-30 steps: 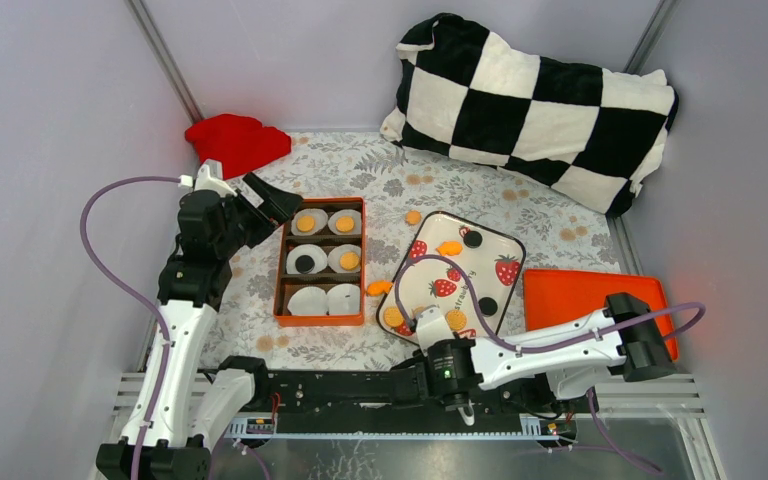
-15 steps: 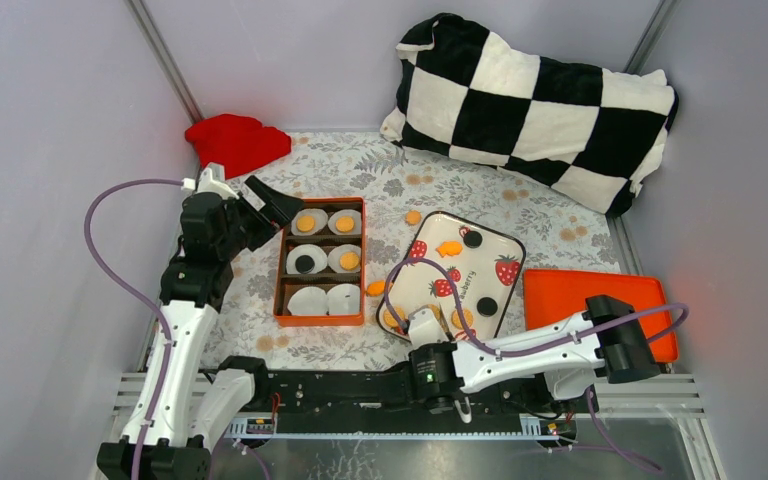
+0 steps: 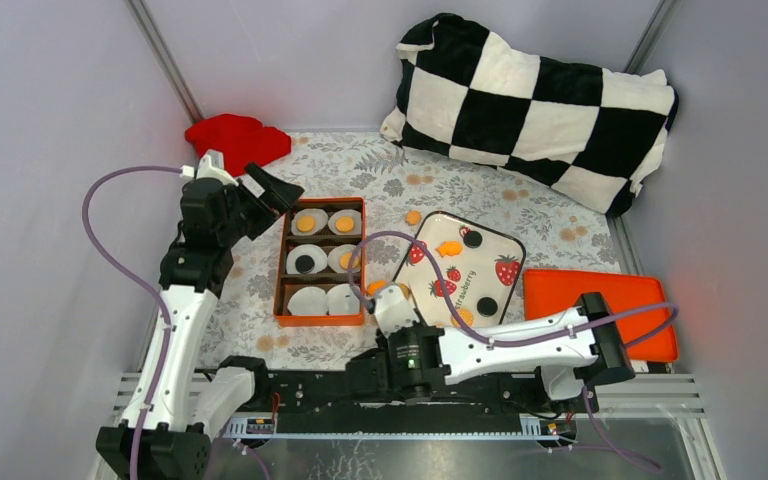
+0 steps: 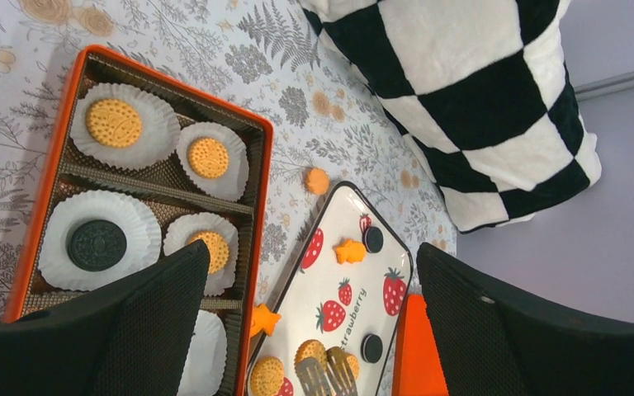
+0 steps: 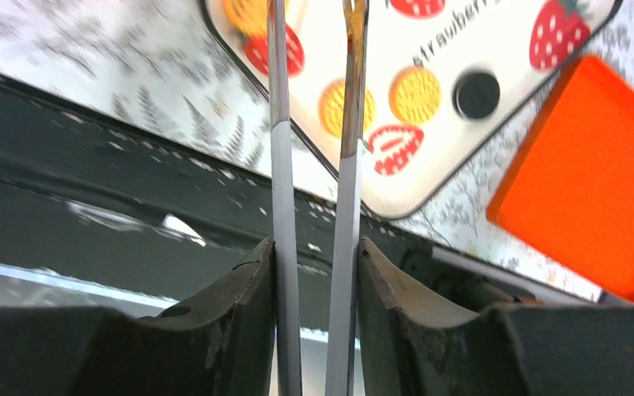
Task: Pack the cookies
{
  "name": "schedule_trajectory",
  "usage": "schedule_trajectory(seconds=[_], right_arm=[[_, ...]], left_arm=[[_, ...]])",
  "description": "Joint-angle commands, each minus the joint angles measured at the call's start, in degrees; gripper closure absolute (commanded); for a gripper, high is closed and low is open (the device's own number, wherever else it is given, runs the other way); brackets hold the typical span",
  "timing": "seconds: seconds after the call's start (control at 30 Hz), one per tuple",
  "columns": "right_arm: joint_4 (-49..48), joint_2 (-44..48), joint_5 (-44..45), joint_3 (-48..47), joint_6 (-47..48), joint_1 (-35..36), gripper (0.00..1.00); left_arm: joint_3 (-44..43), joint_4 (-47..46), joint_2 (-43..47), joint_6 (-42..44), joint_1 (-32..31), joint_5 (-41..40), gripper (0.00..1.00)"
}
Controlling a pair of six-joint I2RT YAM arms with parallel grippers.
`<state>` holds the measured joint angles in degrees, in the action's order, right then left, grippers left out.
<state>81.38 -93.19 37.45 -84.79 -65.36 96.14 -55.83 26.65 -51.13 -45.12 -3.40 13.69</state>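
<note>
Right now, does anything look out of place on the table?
Yes. Two orange cookies lie loose on the floral cloth: a round one beyond the far corner of the strawberry tray, a star-shaped one between the orange box and that tray.

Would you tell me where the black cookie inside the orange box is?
In the top view, the black cookie lies in a paper cup on the left of the orange box's middle row, with an orange cookie to its right.
</note>
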Motion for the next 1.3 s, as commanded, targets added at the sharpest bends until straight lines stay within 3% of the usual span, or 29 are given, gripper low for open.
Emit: schedule_trajectory(seconds=[0.0,0.13,0.27,0.43,1.0,1.13,1.27], right_arm=[[1.7,-4.3,11.3,-10.6,6.9,-1.5,0.85],[-5.2,-7.4,12.7,-17.4,17.3,-2.4,0.83],[-16.6,-10.6,8.7,-20.7,29.1,-3.0,0.82],[-22.1,-17.3,4.7,-25.6,36.5,-4.9,0.81],[-28.7,-24.2,-3.1,-26.1,42.5,-8.1,0.74],[-27.3,-24.2,-4.2,-25.8,41.2,-8.1,0.54],[-27.7,-22.4,-4.1,-23.8,40.2,-8.0,0.49]], left_arm=[[-4.3,0.9,-3.4,-0.5,0.7,-3.7,0.01],[-6.5,0.9,-5.1,-0.7,3.9,-4.6,0.01],[-7.8,0.9,-6.3,-0.6,5.7,-3.6,0.01],[-7.8,1.8,-6.0,0.8,6.4,-4.0,0.01],[-6.9,2.7,-4.3,3.5,6.9,-5.9,0.01],[-6.8,2.7,-4.2,4.0,6.8,-5.8,0.01],[-6.5,2.2,-3.7,4.0,6.8,-5.1,0.01]])
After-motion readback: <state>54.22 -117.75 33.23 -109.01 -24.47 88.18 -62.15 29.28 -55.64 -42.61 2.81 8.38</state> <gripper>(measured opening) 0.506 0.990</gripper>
